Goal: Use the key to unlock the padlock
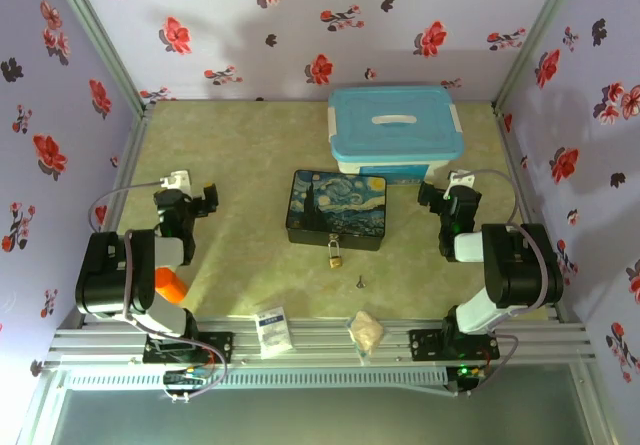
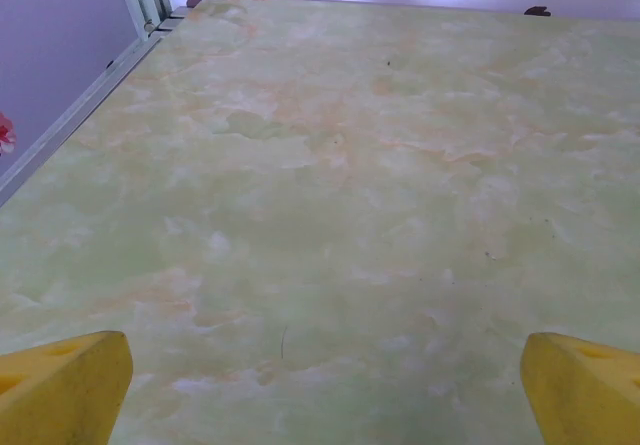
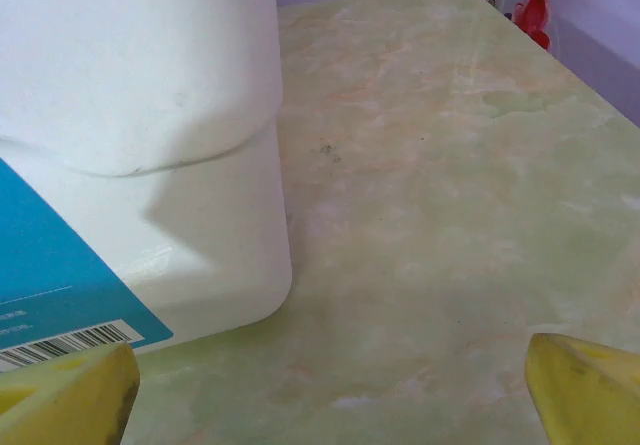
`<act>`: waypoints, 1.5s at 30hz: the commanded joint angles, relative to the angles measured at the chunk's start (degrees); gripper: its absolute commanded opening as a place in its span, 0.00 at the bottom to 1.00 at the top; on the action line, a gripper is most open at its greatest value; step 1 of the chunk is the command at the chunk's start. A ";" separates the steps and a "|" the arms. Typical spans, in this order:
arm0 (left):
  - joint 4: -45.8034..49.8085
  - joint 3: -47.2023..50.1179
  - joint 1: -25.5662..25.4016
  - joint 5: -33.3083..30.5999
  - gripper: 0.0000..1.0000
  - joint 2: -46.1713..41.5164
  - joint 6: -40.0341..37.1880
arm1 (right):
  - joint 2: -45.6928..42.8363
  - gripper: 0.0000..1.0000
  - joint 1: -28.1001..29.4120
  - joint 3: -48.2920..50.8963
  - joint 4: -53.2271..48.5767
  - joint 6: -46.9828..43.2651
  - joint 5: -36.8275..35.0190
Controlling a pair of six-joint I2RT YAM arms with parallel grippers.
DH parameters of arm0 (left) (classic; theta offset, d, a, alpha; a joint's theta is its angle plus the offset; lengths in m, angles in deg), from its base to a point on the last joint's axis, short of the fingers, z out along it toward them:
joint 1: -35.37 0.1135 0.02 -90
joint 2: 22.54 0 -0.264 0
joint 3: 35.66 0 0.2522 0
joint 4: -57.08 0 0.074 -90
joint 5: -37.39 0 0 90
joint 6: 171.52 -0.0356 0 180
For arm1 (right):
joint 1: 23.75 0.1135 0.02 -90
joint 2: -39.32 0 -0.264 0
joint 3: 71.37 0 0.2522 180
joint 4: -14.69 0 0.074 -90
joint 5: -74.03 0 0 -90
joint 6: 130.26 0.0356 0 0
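Right hand (image 1: 432, 197) gapes well apart from the key (image 1: 360, 282)

Count on the surface (image 1: 240, 165): one padlock (image 1: 335, 257), one key (image 1: 360, 282), one dark box (image 1: 338, 205) with a starry-night picture, one white tub (image 1: 360, 137) with a blue lid. Count on the front rail (image 1: 320, 347): one small white packet (image 1: 272, 330) and one tan lump (image 1: 366, 332) (its kind cannot be made out). Claws: two, being the left claw (image 1: 205, 198) and the right claw (image 1: 432, 197), with two yellow fingertips (image 2: 60, 385) apiece in the wrist views.
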State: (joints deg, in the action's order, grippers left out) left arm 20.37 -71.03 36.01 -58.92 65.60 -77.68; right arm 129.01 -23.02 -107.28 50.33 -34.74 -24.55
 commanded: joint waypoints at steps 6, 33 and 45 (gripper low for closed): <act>-0.06 -1.16 -0.38 0.59 1.00 0.34 -1.64 | -0.22 0.99 -0.29 -0.27 1.04 -0.39 -0.47; -0.31 -0.94 -0.35 0.56 1.00 0.32 -1.63 | -0.35 0.99 -0.29 -0.10 1.30 -0.33 -0.34; 15.42 -1.98 -0.35 -1.50 1.00 -21.40 4.10 | -21.39 0.99 -0.29 -5.01 -26.47 7.32 -2.84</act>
State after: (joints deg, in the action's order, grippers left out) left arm 30.48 -71.46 36.01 -59.53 47.98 -76.83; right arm 111.76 -23.02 -109.14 35.23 -32.45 -25.33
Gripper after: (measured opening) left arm 0.997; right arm 0.993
